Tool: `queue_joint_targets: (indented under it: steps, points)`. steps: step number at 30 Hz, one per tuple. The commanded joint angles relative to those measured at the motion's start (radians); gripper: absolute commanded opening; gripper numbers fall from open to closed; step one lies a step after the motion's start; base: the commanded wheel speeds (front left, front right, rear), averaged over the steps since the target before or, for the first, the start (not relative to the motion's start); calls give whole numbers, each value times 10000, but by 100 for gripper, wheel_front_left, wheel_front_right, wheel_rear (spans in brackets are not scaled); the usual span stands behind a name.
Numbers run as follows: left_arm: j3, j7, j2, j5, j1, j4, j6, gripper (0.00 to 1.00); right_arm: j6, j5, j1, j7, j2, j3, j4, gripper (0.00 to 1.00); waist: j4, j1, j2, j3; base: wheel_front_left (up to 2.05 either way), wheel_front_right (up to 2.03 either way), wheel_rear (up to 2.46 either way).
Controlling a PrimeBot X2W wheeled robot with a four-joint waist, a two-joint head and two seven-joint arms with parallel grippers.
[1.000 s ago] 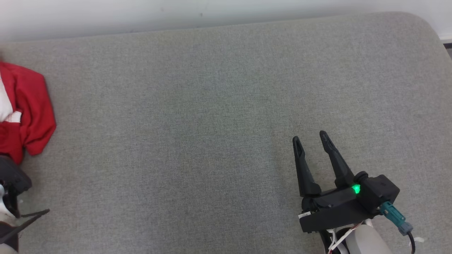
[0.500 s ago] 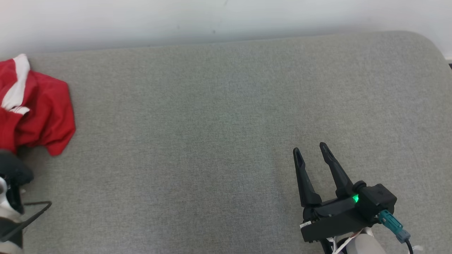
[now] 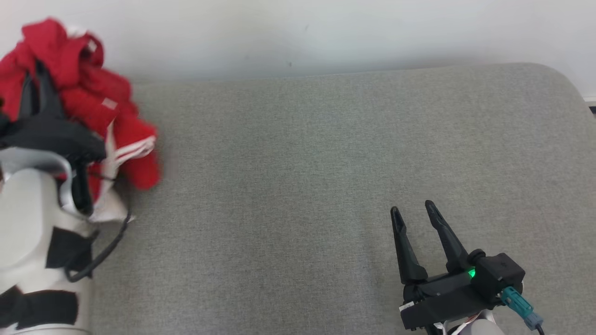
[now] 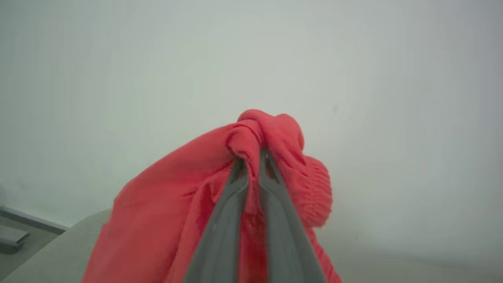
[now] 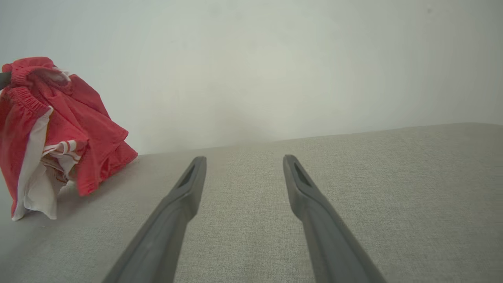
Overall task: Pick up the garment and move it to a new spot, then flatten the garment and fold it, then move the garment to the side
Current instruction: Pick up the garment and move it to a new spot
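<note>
The garment (image 3: 100, 104) is a crumpled red piece with white panels and stripes, bunched up at the far left of the grey cushioned surface (image 3: 298, 163). My left gripper (image 3: 37, 74) is shut on its top fold and holds it raised. In the left wrist view the red cloth (image 4: 165, 196) wraps around the closed fingertips (image 4: 251, 157). Seen from the right wrist, the garment (image 5: 78, 118) hangs with its lower white edge down by the surface. My right gripper (image 3: 411, 207) rests open at the lower right, nothing between its fingers (image 5: 188, 184).
A pale wall (image 3: 326, 28) runs along the back edge of the grey surface. The surface's rounded corner (image 3: 565, 79) lies at the far right. My white left forearm (image 3: 32, 242) with black patches and a cable stands at the lower left.
My left gripper has shut on the red garment and lifted it off the surface, moving it rightward. The head camera has tilted up. The right gripper has stayed open in place.
</note>
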Motion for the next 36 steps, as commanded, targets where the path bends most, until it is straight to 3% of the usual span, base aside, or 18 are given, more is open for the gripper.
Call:
queue_joint_targets:
  steps: [1,11,18,23,33,34,35,36]
  points:
    - [-192,-81,-310,41,-141,-619,-78,0,-18,44,114,-22,-5,-32,-17,100,-145,1,0,-9,0,0,0]
    - [-1745,1085,-1362,-543,263,-4018,-225,0,-18,234,178,-23,-7,-171,2,100,-832,1,0,-87,0,0,0]
    - [-3406,1634,-1462,-1643,1316,-5325,289,0,-18,372,178,-22,-4,-193,27,100,-1622,1,0,-8,0,0,0]
    - [-4729,1462,-1446,-2207,2341,-4983,735,0,-18,379,244,-22,-2,-321,66,100,-1969,1,0,112,0,0,0]
    - [-6555,689,-1442,-2822,3371,-2490,950,0,-18,245,158,-22,-2,-358,119,100,-1865,1,0,203,0,0,0]
    - [-6663,572,-1445,-2766,3298,-2293,985,8,-18,227,142,-23,-1,-340,118,100,-1809,1,0,195,0,0,0]
    - [-6805,467,-1453,-2703,3206,-2125,1017,64,-18,211,137,-23,-4,-365,121,100,-1736,1,0,183,0,0,0]
    - [-6865,354,-1450,-2768,3130,-2035,1063,100,-18,211,134,-22,-5,-349,129,100,-1675,1,0,168,0,0,0]
